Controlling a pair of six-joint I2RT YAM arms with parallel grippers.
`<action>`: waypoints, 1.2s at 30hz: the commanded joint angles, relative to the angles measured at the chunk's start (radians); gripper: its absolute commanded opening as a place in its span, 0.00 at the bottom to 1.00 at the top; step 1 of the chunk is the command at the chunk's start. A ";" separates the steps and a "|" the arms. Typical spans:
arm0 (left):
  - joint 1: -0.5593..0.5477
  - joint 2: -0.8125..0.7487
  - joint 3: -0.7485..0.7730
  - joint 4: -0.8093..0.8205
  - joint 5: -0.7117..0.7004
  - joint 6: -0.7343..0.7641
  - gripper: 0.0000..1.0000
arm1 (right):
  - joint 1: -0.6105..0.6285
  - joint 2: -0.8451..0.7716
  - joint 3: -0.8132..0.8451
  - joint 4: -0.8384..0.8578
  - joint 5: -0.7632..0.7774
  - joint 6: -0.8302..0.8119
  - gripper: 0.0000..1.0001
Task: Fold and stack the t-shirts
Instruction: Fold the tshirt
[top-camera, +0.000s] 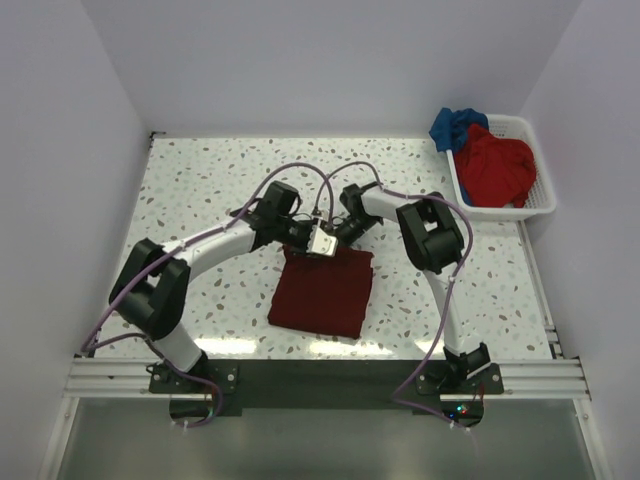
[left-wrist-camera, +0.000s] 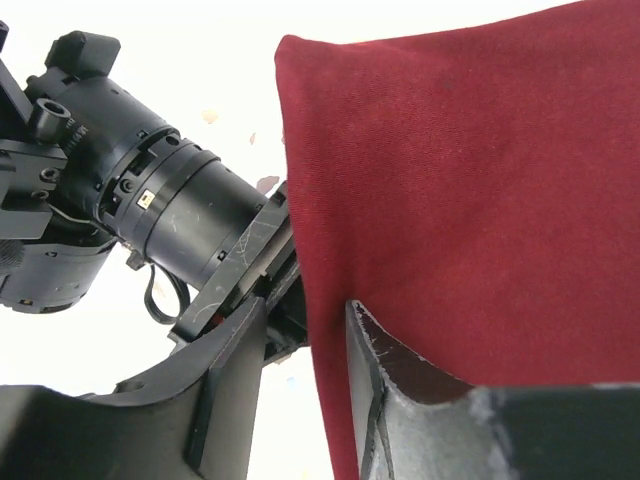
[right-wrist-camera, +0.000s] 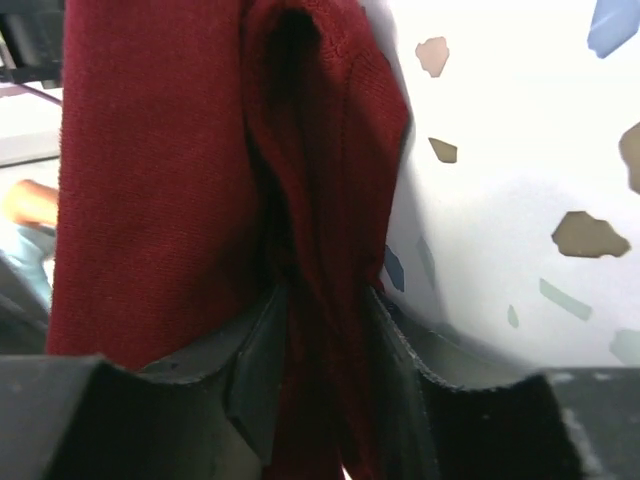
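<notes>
The dark maroon t-shirt (top-camera: 322, 292) lies folded into a rectangle in the middle of the table. Both grippers are at its far edge. My left gripper (top-camera: 303, 243) is open; in the left wrist view (left-wrist-camera: 300, 400) the shirt's edge (left-wrist-camera: 450, 200) runs between the fingers, next to the right finger (left-wrist-camera: 400, 400), with bare table in the gap. My right gripper (top-camera: 337, 238) is open around a bunched fold of the maroon shirt (right-wrist-camera: 320, 200), which fills the gap in the right wrist view (right-wrist-camera: 325, 380). The red t-shirt (top-camera: 495, 165) and the blue t-shirt (top-camera: 455, 125) lie crumpled in the basket.
A white slatted basket (top-camera: 540, 195) stands at the back right corner of the speckled table (top-camera: 200, 190). White walls close in the table on the left, back and right. The right arm's wrist (left-wrist-camera: 170, 210) is close beside my left gripper.
</notes>
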 joint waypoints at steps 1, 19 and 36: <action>0.012 -0.108 -0.005 -0.057 0.023 -0.002 0.43 | 0.002 -0.030 0.051 -0.003 0.234 -0.071 0.47; 0.167 -0.283 -0.050 -0.239 0.105 -0.412 0.48 | -0.036 -0.229 0.431 -0.304 0.625 -0.185 0.69; 0.270 0.178 0.289 -0.425 0.124 -0.263 0.61 | -0.089 -0.341 -0.027 -0.238 0.572 -0.341 0.75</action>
